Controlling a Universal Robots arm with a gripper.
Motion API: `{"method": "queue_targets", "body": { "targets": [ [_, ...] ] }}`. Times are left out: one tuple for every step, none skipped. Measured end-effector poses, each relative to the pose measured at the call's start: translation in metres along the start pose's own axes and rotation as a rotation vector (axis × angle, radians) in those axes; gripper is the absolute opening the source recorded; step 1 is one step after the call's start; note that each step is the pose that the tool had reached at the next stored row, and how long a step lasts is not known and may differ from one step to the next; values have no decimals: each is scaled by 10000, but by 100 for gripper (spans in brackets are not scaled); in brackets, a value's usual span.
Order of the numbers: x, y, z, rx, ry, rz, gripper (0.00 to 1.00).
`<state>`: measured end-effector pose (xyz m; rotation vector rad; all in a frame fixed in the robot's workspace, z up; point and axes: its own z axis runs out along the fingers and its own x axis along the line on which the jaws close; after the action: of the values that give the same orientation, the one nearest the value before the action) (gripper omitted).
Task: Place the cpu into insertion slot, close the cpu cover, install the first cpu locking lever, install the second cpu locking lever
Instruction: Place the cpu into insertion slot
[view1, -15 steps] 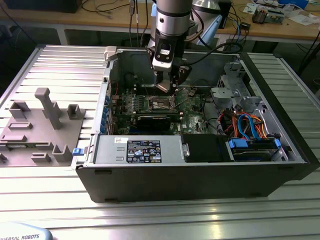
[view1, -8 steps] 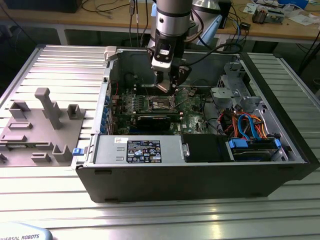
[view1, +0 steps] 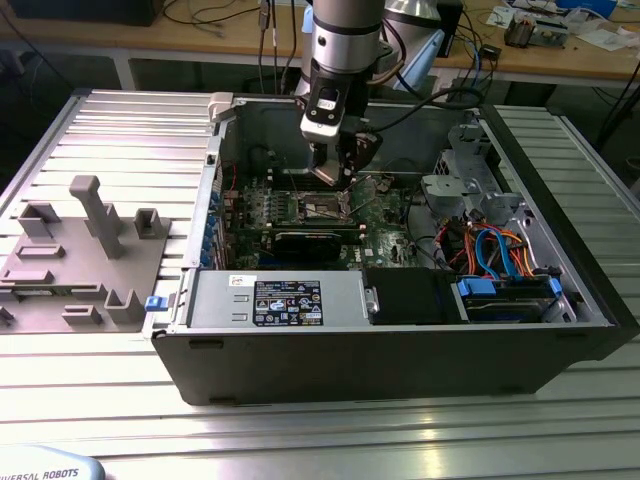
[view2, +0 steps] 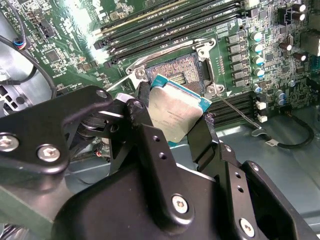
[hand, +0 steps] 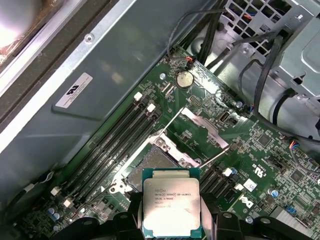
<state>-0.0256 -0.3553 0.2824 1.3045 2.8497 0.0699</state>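
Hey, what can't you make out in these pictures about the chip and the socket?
1. First wrist view: the chip covers part of the socket, so the pins there are hidden.
2. Second wrist view: the gripper, shut on the chip, hides parts of the chip's rim.
3. Exterior view: the gap between chip and socket is too small to judge, with the gripper in front of it.

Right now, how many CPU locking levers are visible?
2. One locking lever sits on the insertion slot's side nearest the case wall, the second lever on the opposite side.
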Motion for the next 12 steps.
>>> {"method": "queue_targets", "body": {
  "targets": [
    [0,0,1,0,-1,21,54],
    [0,0,1,-1,-2,40,54],
    [0,0,2,-1,-2,64,54],
    [0,0,3,-1,-3,80,54],
    [0,0,3,-1,-4,95,54],
    [0,0,4,-1,-5,106,54],
    [0,0,4,-2,-5,116,54],
    [0,0,5,-2,-6,127,54],
    [0,0,5,-2,-6,141,54],
    [0,0,7,-3,-6,158,54],
    [0,0,7,-3,-7,174,54],
    [0,-1,8,-3,-8,189,54]
  ]
}}
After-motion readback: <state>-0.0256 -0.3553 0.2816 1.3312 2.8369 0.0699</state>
